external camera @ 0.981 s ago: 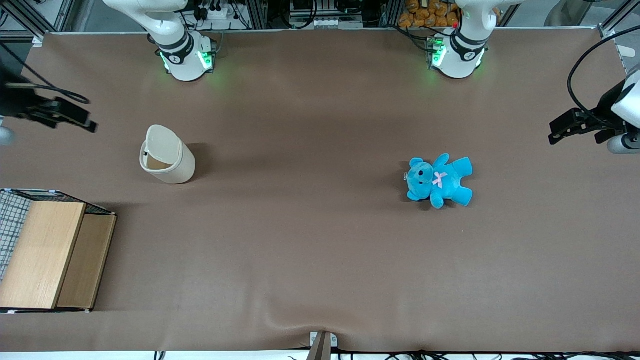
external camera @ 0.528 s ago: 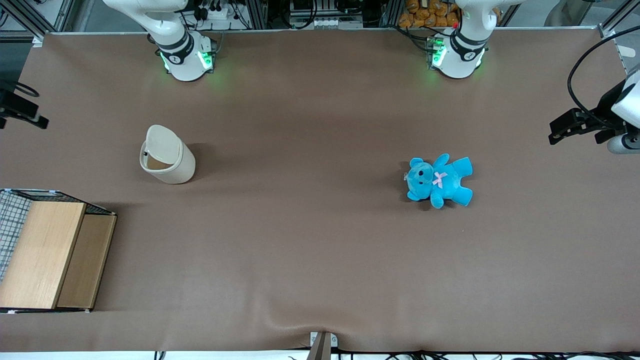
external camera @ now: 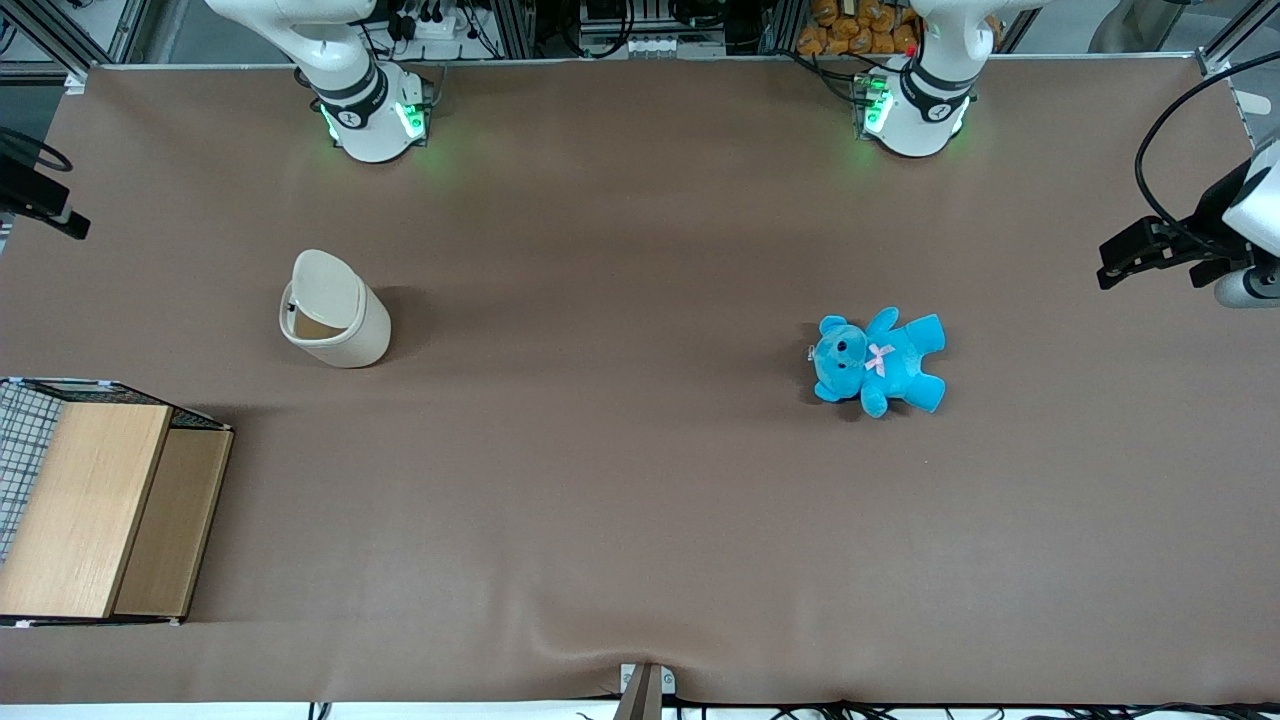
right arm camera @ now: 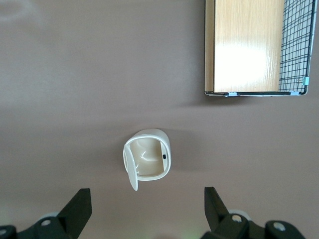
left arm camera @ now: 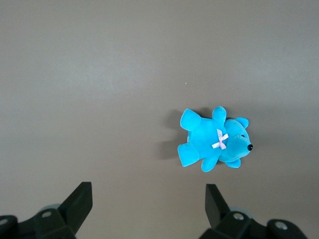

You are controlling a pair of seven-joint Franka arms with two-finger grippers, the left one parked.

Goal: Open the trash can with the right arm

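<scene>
The cream-white trash can stands upright on the brown table, toward the working arm's end. Its flip lid is tipped up and the opening shows below it. In the right wrist view the trash can is seen from above, its lid standing on edge and the inside visible. My right gripper is open and empty, high above the table, its black fingers well apart from the can. In the front view the gripper shows only partly at the table's edge, farther from the camera than the can.
A light wooden box with wire mesh sits at the working arm's end, nearer the camera than the can; it also shows in the right wrist view. A blue teddy lies toward the parked arm's end and shows in the left wrist view.
My right gripper has drawn away from the can toward the working arm's end of the table and now shows only at the picture's edge. The can and teddy have not moved.
</scene>
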